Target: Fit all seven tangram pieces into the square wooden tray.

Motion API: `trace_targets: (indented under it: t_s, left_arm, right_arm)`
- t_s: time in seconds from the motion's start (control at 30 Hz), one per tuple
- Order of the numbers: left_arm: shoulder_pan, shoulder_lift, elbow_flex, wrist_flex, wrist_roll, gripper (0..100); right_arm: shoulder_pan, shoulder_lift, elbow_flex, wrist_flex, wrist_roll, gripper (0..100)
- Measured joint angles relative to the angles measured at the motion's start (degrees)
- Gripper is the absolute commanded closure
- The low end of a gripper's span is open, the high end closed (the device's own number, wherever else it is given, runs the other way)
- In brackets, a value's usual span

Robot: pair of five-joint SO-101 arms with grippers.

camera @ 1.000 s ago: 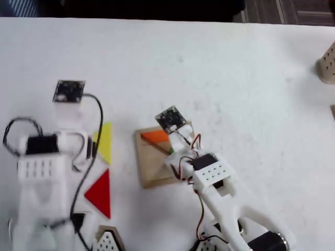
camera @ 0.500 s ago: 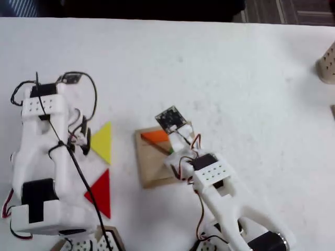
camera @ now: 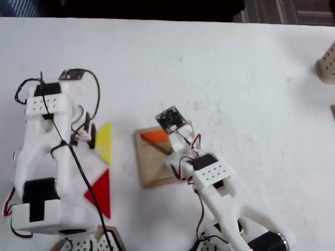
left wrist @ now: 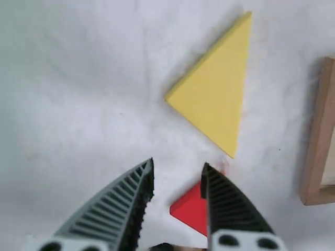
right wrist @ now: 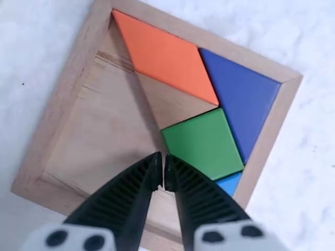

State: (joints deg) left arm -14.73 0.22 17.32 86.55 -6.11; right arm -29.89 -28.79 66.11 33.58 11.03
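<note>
The square wooden tray holds an orange parallelogram, a blue triangle, a green square and a light blue piece. My right gripper hangs shut over the tray's bare floor, with nothing between its fingers. On the table left of the tray lie a yellow triangle and a red triangle. My left gripper is open just above the table. It sits between the yellow triangle and the red triangle, touching neither.
A perforated wooden block stands at the table's right edge, and another sits at the front by the left arm's base. The tray's rim lies close beside the yellow triangle. White tabletop stretches behind both arms.
The left arm has unfolded and stretched forward, bringing its gripper down beside the yellow triangle. The right arm has stayed still over the tray.
</note>
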Motion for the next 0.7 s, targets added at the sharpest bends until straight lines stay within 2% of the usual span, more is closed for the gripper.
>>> trace_targets:
  t_s: [0.23, 0.33, 0.43, 0.53, 0.7]
  left_arm:
    - [0.0, 0.0, 0.0, 0.0, 0.0, 85]
    - [0.0, 0.4, 0.3, -0.4, 0.0, 78]
    - [0.0, 0.4, 4.0, -4.7, 0.0, 70]
    - [1.0, 0.4, 8.7, -9.9, 0.0, 69]
    - [1.5, 0.5, 10.0, -13.5, 1.9, 69]
  right_arm:
    - [0.0, 0.0, 0.0, 0.0, 0.0, 98.1]
    - [0.0, 0.0, 0.0, 0.0, 0.0, 98.1]
    - [0.0, 0.0, 0.0, 0.0, 0.0, 98.1]
    - [0.0, 0.0, 0.0, 0.0, 0.0, 98.1]
    - [0.0, 0.0, 0.0, 0.0, 0.4, 98.1]
